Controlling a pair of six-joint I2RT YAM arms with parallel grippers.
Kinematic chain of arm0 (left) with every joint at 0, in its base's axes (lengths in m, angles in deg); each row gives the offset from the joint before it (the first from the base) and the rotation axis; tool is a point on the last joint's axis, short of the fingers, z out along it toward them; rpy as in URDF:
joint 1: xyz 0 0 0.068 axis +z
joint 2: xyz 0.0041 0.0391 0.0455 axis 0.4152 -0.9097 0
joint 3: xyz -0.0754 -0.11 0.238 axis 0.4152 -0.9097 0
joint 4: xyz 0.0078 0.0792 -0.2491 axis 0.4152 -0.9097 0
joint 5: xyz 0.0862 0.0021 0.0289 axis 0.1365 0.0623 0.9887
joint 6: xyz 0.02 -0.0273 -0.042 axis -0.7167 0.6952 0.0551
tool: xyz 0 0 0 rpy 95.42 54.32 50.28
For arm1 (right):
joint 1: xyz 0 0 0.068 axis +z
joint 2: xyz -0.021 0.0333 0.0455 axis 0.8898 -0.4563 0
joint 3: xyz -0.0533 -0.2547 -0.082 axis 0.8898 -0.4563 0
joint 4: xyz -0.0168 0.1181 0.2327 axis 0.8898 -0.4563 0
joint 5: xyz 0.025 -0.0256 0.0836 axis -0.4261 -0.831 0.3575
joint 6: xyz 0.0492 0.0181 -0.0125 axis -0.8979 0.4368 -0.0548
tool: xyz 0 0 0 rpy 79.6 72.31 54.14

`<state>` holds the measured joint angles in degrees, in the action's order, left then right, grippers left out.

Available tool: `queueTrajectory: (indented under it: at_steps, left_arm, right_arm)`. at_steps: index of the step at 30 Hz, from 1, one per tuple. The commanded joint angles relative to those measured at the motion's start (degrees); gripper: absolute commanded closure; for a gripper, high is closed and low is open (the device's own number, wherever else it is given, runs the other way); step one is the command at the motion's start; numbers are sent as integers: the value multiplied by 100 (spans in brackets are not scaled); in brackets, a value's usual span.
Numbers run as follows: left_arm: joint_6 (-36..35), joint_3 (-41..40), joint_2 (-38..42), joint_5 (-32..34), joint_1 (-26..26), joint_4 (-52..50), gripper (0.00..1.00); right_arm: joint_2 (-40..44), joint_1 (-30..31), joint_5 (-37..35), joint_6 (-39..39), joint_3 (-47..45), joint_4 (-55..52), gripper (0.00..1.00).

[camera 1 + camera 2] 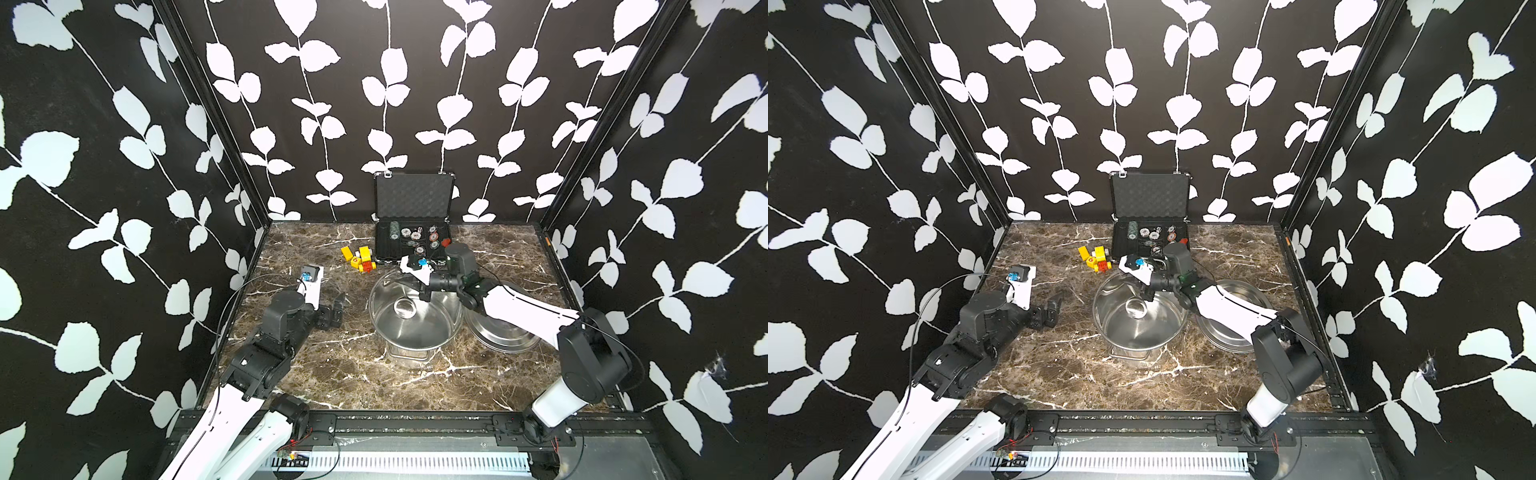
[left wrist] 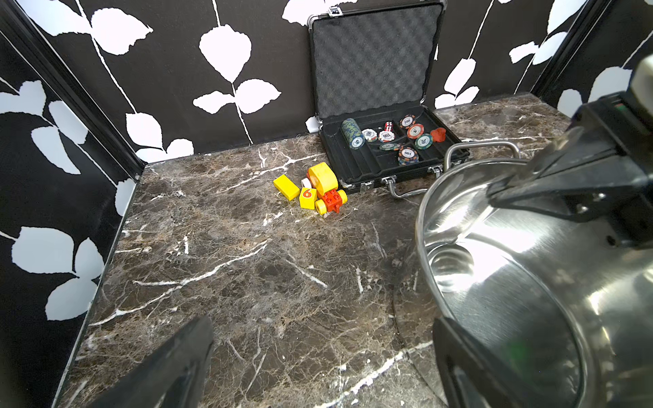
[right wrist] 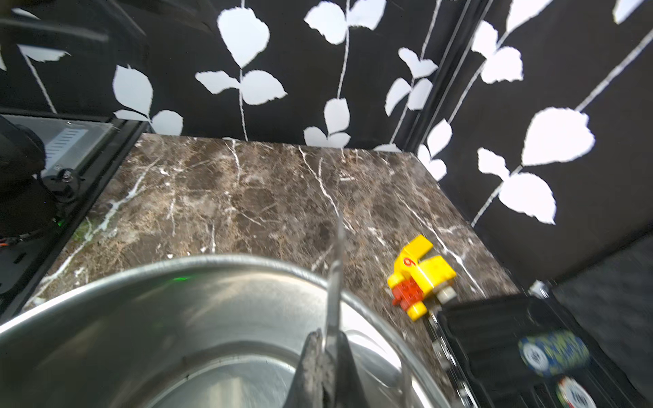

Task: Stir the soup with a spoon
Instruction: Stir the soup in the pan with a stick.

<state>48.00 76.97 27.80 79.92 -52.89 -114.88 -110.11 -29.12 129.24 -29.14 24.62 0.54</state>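
Right wrist view: my right jaws are clenched on the spoon (image 3: 335, 268) handle above the pot (image 3: 212, 261). In both top views its bowl sits low inside the pot, mid-table (image 1: 332, 374). My left jaws stand released, empty, beside the pot.

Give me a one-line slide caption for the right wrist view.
Right gripper shut on the spoon over the empty steel pot, with yellow-and-red toy blocks on the marble table beyond.

Both top views look steeply down from the front. Wrist views sit close behind their fingers (image 2: 169, 371), sharing the pot (image 2: 494, 282).
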Motion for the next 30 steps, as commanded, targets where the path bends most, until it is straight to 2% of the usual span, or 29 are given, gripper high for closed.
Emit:
queueTrajectory:
  at_steps: [1,6,16,25,30]
  left_arm:
    - [-65,64,-33,1,-12,56,1]
    - [-69,78,-25,-21,-14,40,1]
    - [-107,-17,103,-55,-12,155,1]
    - [-58,-35,-74,-198,-12,471,1]
    - [-57,-94,-62,-178,-12,559,1]
  right_arm:
    - [436,-219,153,-88,-219,178,100]
    - [962,-505,51,-137,-779,117,100]
    - [2368,-731,-307,-18,-1731,-659,100]
    - [3308,-676,-135,-513,-2217,-926,100]
    - [3635,-324,-97,-658,-2185,-1145,100]
